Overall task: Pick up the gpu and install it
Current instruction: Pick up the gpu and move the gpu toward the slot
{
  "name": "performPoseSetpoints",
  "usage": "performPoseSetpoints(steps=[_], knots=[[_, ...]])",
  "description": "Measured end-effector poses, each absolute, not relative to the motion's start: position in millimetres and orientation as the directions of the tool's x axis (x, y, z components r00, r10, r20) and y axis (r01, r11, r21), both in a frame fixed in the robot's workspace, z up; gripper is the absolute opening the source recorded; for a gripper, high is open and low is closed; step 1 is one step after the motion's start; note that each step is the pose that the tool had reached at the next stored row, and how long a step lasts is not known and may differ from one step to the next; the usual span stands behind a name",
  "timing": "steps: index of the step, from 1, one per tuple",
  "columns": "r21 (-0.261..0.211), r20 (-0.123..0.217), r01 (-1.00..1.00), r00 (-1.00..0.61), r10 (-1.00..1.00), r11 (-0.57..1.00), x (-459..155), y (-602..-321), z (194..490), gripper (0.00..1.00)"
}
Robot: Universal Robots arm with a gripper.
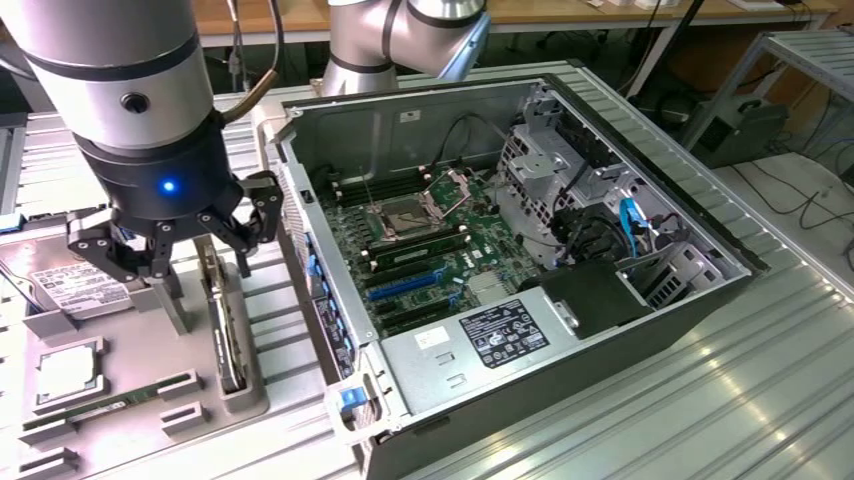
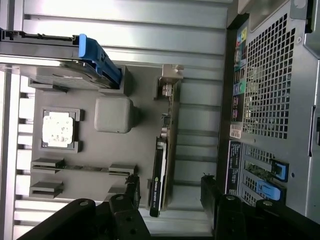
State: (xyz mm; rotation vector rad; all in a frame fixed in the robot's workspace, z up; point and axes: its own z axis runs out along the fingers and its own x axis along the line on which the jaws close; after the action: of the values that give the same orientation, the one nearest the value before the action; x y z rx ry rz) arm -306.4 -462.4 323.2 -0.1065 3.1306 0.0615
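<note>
Black pincer [image 2: 170, 186] open, its fingers astride the thin dark gpu card [image 2: 161, 167] and clear of both faces, the card standing edgewise in a grey moulded tray [image 2: 95, 150].

Nothing legible. Power supply label [image 1: 501, 335], hard drive label [image 1: 74, 285] and gpu [image 2: 158, 180] edge carry print, too small to read.

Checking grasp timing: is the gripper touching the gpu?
Apart: the wrist view shows a gap between the gpu and each finger of the open gripper.
</note>
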Motion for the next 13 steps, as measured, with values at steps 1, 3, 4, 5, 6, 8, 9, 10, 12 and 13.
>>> performPoseSetpoints(steps=[1,3,4,5,6,8,9,10,12,13], knots=[[0.039,-0.010,-0.068,-0.998,-0.067,0.997,-306.6,-462.4,321.2,0.61],[0.039,-0.010,-0.068,-0.998,-0.067,0.997,-306.7,-462.4,318.5,0.61],[0.039,-0.010,-0.067,-0.998,-0.067,0.997,-307.1,-462.4,316.5,0.61],[0.039,-0.010,-0.067,-0.998,-0.067,0.997,-307.5,-462.4,315.5,0.61],[0.039,-0.010,-0.067,-0.998,-0.067,0.997,-307.7,-462.4,314.6,0.61],[0.039,-0.010,-0.068,-0.998,-0.067,0.997,-308.1,-462.4,312.7,0.61],[0.039,-0.010,-0.068,-0.998,-0.067,0.997,-308.3,-462.4,311.7,0.61],[0.039,-0.010,-0.067,-0.998,-0.067,0.997,-309.0,-462.4,311.0,0.61],[0.039,-0.010,-0.067,-0.998,-0.067,0.997,-310.7,-462.4,309.4,0.61],[0.039,-0.010,-0.067,-0.998,-0.067,0.997,-311.5,-462.2,308.1,0.61]])
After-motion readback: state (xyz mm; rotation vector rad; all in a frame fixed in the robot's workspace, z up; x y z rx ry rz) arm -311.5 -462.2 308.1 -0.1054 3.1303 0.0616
